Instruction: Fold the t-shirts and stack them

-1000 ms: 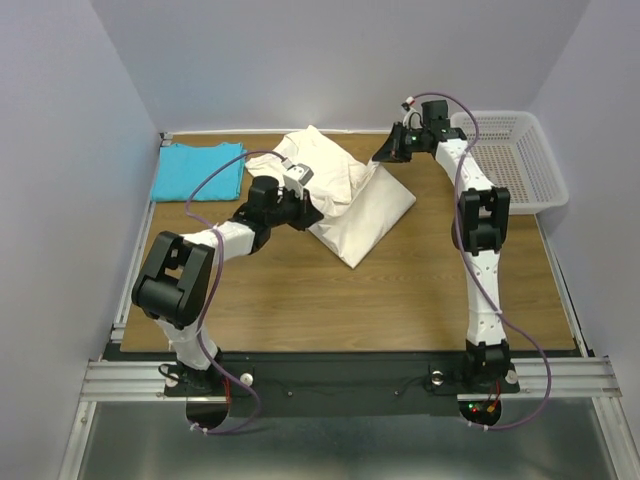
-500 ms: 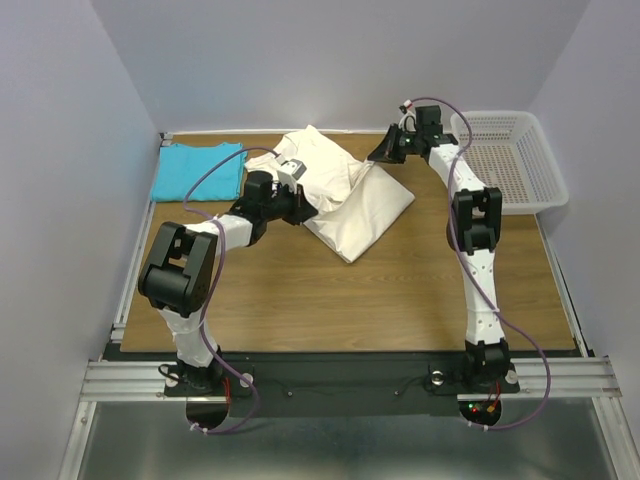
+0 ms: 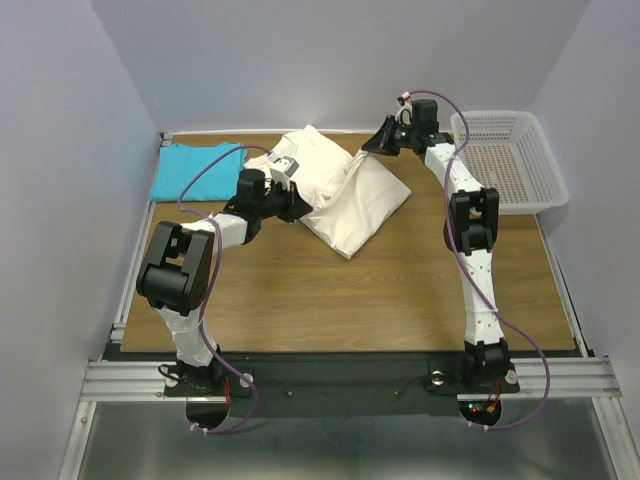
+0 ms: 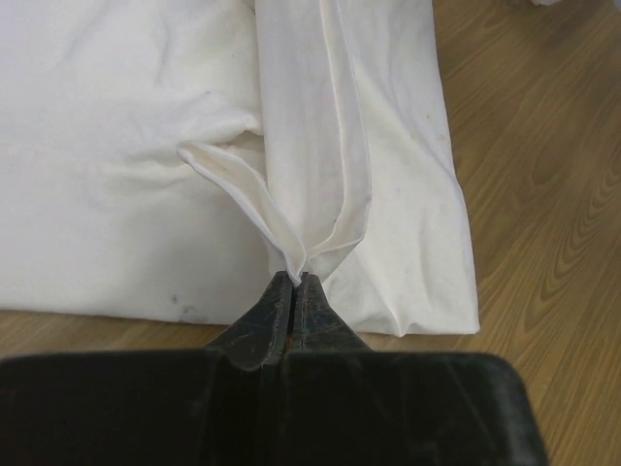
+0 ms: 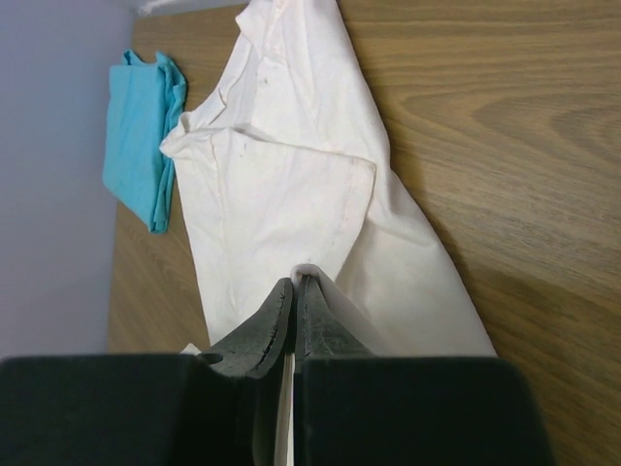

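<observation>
The cream-white t-shirt point(image 3: 345, 190) lies partly folded at the middle back of the table, one corner pointing toward the front. My left gripper point(image 3: 297, 203) is shut on a pinched fold at its left edge; in the left wrist view the cloth point(image 4: 320, 175) rises into the closed tips point(image 4: 298, 282). My right gripper point(image 3: 372, 145) is shut on the shirt's back right edge and holds it a little off the table; the right wrist view shows the shirt point(image 5: 281, 194) draped from the tips point(image 5: 296, 283). The turquoise t-shirt point(image 3: 198, 170) lies folded at the back left corner, also in the right wrist view point(image 5: 144, 136).
A white mesh basket point(image 3: 515, 160) stands at the back right, beside the right arm. Grey walls close in the table on three sides. Bare wood point(image 3: 350, 300) lies between the shirt and the arm bases.
Both grippers have moved toward the back and left, carrying the cream shirt's edges with them; the shirt's front corner has slid back and left a little.
</observation>
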`<action>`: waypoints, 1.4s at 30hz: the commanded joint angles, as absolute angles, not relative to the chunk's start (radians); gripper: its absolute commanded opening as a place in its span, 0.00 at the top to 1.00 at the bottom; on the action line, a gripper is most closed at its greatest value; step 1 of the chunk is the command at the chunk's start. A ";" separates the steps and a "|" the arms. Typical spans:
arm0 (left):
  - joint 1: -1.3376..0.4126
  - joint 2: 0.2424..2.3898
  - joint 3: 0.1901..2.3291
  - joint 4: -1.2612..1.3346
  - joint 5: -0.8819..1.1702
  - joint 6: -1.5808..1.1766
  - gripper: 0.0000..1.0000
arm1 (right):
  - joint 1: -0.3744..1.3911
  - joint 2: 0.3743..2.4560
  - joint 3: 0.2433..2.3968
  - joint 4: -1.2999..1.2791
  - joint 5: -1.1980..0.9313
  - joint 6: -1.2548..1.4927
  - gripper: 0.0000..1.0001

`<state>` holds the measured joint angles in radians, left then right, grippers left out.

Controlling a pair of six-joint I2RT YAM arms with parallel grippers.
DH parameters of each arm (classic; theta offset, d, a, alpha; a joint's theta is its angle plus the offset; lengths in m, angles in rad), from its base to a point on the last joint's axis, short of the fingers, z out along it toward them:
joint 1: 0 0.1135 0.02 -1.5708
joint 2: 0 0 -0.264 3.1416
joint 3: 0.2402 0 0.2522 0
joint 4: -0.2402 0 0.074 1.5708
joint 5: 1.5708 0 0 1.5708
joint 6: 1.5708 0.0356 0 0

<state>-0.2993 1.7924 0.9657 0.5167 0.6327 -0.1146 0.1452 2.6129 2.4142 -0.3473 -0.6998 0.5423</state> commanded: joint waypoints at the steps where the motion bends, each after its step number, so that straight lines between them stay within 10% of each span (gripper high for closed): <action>1: -0.275 1.772 1.009 0.591 0.661 -0.144 1.00 | 0.155 2.612 2.444 -0.230 -0.658 0.584 0.99; 28: -0.229 1.882 1.057 0.606 0.627 -0.216 1.00 | 0.183 2.694 2.477 -0.198 -0.580 0.584 0.96; 37: -0.215 1.896 1.065 0.609 0.558 -0.262 0.87 | 0.186 2.677 2.510 -0.152 -0.626 0.606 0.45; 42: -0.199 1.904 1.072 0.614 0.506 -0.301 0.76 | 0.181 2.642 2.519 -0.146 -0.653 0.588 0.36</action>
<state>-0.2173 1.9064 1.0302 0.5602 0.5552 -0.2630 0.1783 2.6926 2.4752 -0.2134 -0.6140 0.6022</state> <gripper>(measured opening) 0.192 0.634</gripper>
